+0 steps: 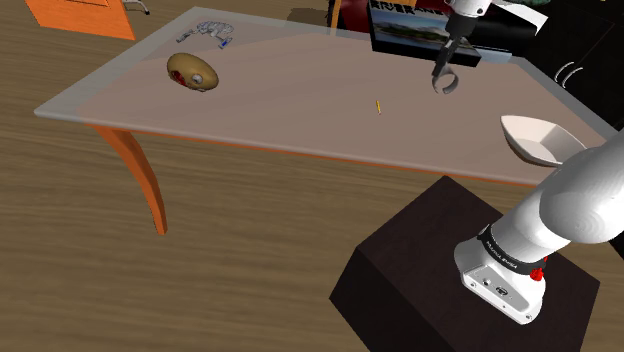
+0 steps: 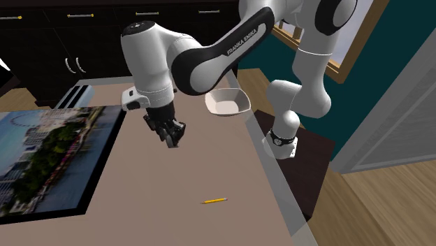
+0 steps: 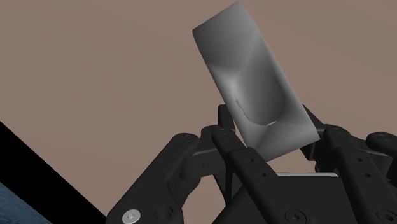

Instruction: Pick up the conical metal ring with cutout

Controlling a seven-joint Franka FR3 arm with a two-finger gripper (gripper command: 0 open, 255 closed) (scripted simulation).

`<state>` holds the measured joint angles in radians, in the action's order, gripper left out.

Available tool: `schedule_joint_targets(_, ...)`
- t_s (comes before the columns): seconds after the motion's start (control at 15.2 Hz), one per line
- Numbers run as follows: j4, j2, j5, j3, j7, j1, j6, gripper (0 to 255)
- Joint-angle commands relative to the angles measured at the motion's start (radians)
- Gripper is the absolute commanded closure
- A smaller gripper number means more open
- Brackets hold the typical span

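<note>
Two fingers (image 3: pixel 224 137) are clamped on the grey ring (image 3: pixel 254 83) — your gripper (image 3: pixel 267 130) pinches its wall beside the cutout, probably so the flared cone hangs free past the tips. The wrist view gives you that grip and the notch. The shoulder view adds the surroundings: the ring hangs over the table (image 1: pixel 300 100), the pencil (image 1: pixel 378 105) lies between eight and nine o'clock from it and the white bowl (image 1: pixel 540 138) at four o'clock — both well apart.

On the grey table (image 1: pixel 290 100), mid-surface: small yellow pencil (image 1: pixel 378 106). Well toward the shoulder view's left of the pencil: brown potato (image 1: pixel 193 72). Toward its right: white bowl (image 1: pixel 540 138). Beyond it: dark-framed picture (image 1: pixel 405 32).
</note>
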<state>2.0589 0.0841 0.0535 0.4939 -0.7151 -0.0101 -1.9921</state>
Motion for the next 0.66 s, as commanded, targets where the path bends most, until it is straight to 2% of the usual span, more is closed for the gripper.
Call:
schedule_joint_targets(0.0, -0.026, 0.003, 0.001, -0.002, 0.002, 0.001, 0.029, 255)
schedule_joint_targets(0.46, -0.105, 0.019, 0.007, -0.006, 0.006, 0.003, 0.123, 255)
schedule_joint_targets(0.59, -0.107, 0.020, 0.007, -0.006, 0.006, 0.003, 0.125, 255)
